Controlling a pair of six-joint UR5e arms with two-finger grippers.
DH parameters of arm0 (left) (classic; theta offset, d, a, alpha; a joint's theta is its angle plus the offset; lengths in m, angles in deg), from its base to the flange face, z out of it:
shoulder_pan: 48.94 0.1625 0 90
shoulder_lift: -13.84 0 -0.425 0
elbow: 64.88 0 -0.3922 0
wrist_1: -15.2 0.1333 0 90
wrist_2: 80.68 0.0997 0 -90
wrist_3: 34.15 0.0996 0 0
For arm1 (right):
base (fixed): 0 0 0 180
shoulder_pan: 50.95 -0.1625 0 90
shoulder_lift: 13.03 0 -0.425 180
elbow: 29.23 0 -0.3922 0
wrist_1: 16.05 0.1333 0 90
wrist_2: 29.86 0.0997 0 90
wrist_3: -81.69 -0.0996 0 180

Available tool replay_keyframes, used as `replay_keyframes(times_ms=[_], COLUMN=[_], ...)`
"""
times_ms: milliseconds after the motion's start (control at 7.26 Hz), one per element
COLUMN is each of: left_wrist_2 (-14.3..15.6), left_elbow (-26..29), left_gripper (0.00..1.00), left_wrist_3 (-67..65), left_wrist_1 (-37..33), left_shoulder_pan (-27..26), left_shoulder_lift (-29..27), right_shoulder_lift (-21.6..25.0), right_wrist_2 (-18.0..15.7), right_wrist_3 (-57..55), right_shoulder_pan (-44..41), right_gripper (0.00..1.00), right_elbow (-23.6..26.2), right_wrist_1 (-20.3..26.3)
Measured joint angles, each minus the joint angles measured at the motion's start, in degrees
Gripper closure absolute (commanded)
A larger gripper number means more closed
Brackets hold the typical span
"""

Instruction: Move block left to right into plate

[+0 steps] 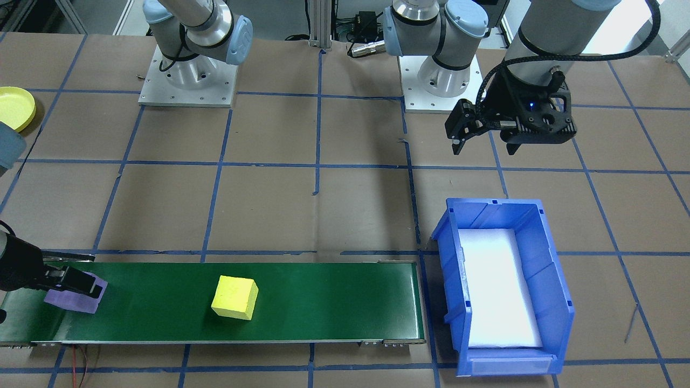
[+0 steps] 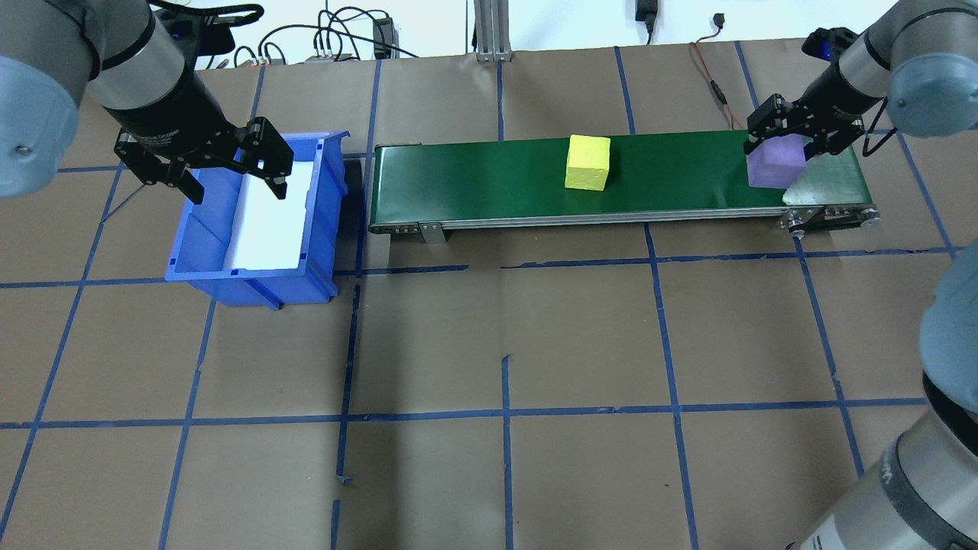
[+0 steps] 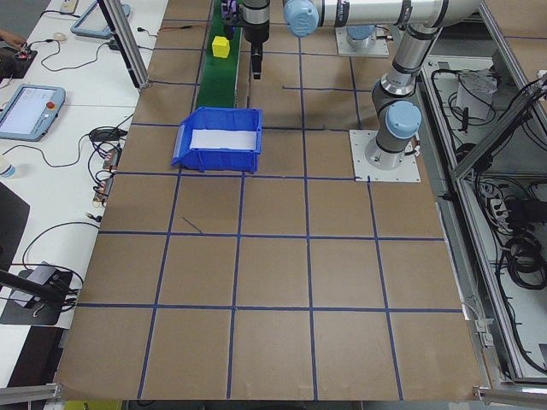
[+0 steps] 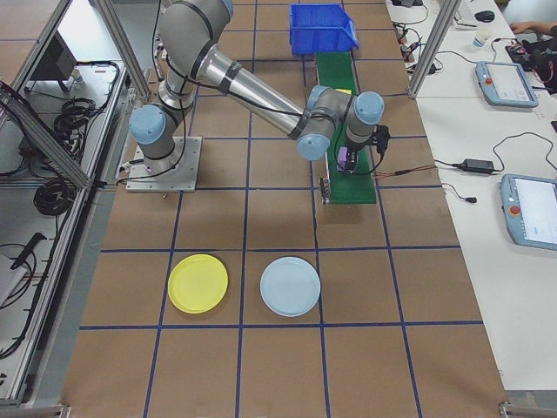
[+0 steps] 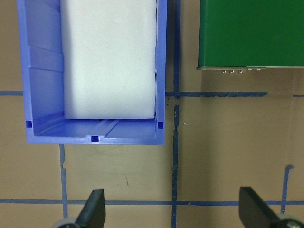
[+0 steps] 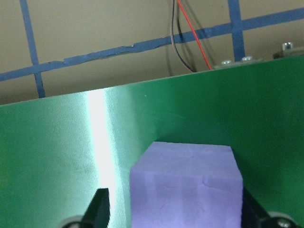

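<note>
A purple block (image 2: 773,164) rests on the right end of the green conveyor belt (image 2: 489,176). My right gripper (image 2: 781,149) is lowered over it, open, one finger on each side. In the right wrist view a strip of belt shows between the left finger (image 6: 100,209) and the purple block (image 6: 185,185). A yellow block (image 2: 587,161) lies mid-belt. The yellow plate (image 4: 197,284) lies on the table far from the belt, on my right side, and shows again as the yellow plate (image 1: 13,108). My left gripper (image 2: 237,191) hangs open and empty over the blue bin (image 2: 183,244).
The blue bin (image 1: 560,280), lined in white, stands at the belt's left end. A pale blue plate (image 4: 290,286) lies beside the yellow plate. Blue tape lines grid the brown table. Red and black wires (image 6: 190,42) run behind the belt's right end.
</note>
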Motion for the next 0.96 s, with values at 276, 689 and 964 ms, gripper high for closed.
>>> replay_keyframes(times_ms=[276, 689, 964], left_wrist_2=[0.14, 0.05, 0.11], left_elbow=[-0.03, -0.03, -0.07], left_gripper=[0.00, 0.00, 0.00], left_wrist_3=[0.21, 0.26, 0.26], left_wrist_1=[-0.01, -0.03, -0.03], left_shoulder_pan=[0.00, 0.00, 0.00], left_shoulder_lift=[0.05, 0.09, 0.13], right_shoulder_lift=[0.02, 0.61, 0.86], right_wrist_2=[-2.30, -7.59, -11.21], right_wrist_3=[0.33, 1.06, 8.90], right_shoulder_pan=[0.91, 1.85, 7.95], right_gripper=[0.64, 0.63, 0.63], right_elbow=[0.87, -0.65, -2.38], right_wrist_1=[0.08, 0.21, 0.26])
